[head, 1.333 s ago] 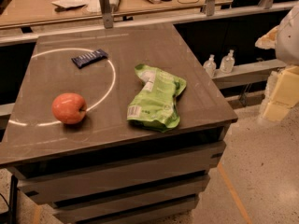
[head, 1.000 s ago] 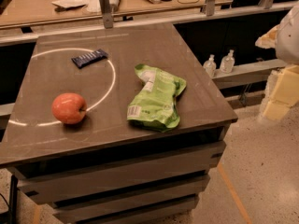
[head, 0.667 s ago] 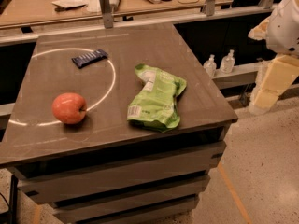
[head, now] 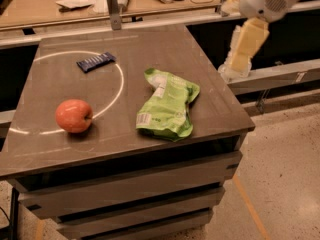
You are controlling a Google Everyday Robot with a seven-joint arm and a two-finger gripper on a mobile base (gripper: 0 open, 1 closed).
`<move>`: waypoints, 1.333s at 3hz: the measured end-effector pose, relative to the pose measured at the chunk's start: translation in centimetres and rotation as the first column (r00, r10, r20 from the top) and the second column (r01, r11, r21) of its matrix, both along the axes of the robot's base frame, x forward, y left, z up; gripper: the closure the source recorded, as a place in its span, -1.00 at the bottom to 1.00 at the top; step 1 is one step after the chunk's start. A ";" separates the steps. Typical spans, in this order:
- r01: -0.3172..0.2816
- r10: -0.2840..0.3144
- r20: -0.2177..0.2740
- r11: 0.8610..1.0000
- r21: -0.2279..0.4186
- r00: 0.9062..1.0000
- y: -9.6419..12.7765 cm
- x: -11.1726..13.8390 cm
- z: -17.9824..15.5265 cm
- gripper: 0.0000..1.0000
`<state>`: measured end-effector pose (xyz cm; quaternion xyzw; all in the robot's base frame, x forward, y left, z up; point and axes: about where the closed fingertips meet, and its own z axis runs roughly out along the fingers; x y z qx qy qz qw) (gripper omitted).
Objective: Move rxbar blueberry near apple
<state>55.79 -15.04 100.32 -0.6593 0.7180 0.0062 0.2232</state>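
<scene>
- While the task is standing at its very start, we are seeing the rxbar blueberry (head: 96, 61) lying flat and untouched at the far left of the table (head: 212, 101), inside the white circle (head: 121, 82) marked on its top.
- We are finding the apple (head: 74, 116) sitting nearer the front left, on the line of that circle and well apart from the bar, so the bar is not yet lying near it.
- We are noting the light-green snack bag (head: 167, 104) lying to the right of both, off the straight path between them.
- We are locating the gripper (head: 234, 66) beyond the table's right edge, hanging below the white arm (head: 262, 1) and carrying none of the table's things. It is open.
- We are judging that every step is remaining: reaching across to the bar, grasping it, carrying it toward the apple and setting it down beside the fruit.
- Comparing with the frame of 0.7 s ago, we are seeing the arm standing higher and further left, closer to the table's far right corner, while bar, apple and bag are lying where they lay.
</scene>
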 end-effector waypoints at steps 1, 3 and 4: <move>-0.102 0.093 0.072 0.988 0.119 0.993 5.9 4.4 3.2 -1.00; -0.196 0.116 0.220 0.900 0.389 0.969 17.4 8.9 6.6 -1.00; -0.196 0.116 0.220 0.900 0.389 0.969 17.4 8.9 6.6 -1.00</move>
